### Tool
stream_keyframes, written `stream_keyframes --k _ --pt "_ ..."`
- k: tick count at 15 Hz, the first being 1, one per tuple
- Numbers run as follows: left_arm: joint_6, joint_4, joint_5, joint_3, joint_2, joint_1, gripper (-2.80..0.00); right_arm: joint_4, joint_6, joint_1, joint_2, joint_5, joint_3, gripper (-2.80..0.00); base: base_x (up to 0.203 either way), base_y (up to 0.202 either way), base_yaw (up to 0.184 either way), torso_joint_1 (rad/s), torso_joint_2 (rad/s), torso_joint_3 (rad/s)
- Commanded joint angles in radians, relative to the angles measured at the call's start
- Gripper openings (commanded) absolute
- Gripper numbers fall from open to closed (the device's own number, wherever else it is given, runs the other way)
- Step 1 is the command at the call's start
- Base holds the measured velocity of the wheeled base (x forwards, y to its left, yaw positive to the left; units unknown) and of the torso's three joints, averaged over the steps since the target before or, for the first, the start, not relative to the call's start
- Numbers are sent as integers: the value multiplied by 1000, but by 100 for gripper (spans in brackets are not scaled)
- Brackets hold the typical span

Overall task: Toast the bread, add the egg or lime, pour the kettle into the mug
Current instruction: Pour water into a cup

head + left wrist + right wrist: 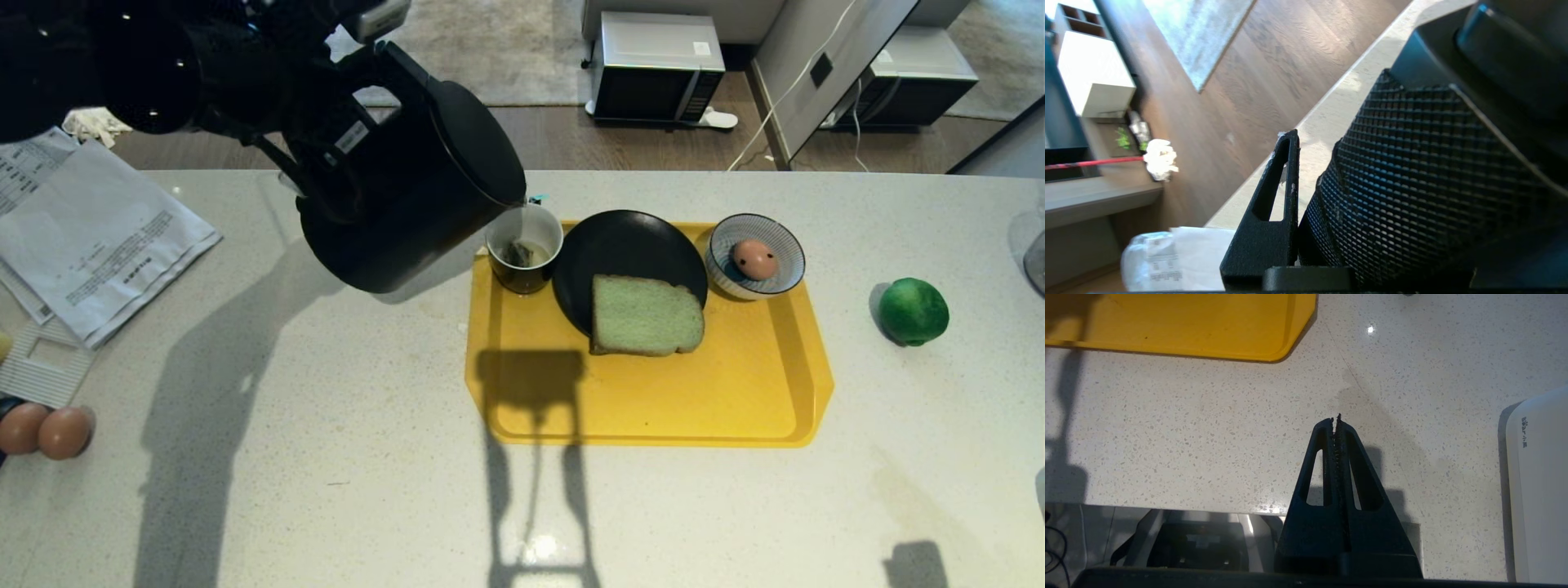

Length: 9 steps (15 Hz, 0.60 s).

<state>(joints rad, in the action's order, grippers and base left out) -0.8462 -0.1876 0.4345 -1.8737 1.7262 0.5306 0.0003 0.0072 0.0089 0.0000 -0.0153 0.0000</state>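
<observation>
Left end effector [1306, 196]: clamped on the kettle [408, 188], held tilted above the tabletop [326, 457], spout over the mug [524, 257].
Mug: on the yellow tray [653, 400], far left corner, beside the black plate [629, 253].
Bread [645, 316]: on the plate's near edge.
Egg [755, 258]: in the striped bowl [788, 245].
Lime [913, 310]: on the tabletop, right of the tray.
Right end effector [1336, 420]: fingers together, holding nothing, above bare tabletop near the tray's corner.

Head camera overlooks the tray [767, 392]; right wrist camera shares its corner.
</observation>
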Motion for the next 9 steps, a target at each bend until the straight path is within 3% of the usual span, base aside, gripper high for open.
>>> stream_keyframes --k 1,9 --pt "28 0 -17 44 -24 0 -280 0 0 0 0 0 0 -280 0 0 0 0 0 0" --pt "111 0 -19 173 -143 -5 -280 0 0 0 0 0 1 -280 0 0 0 0 0 0"
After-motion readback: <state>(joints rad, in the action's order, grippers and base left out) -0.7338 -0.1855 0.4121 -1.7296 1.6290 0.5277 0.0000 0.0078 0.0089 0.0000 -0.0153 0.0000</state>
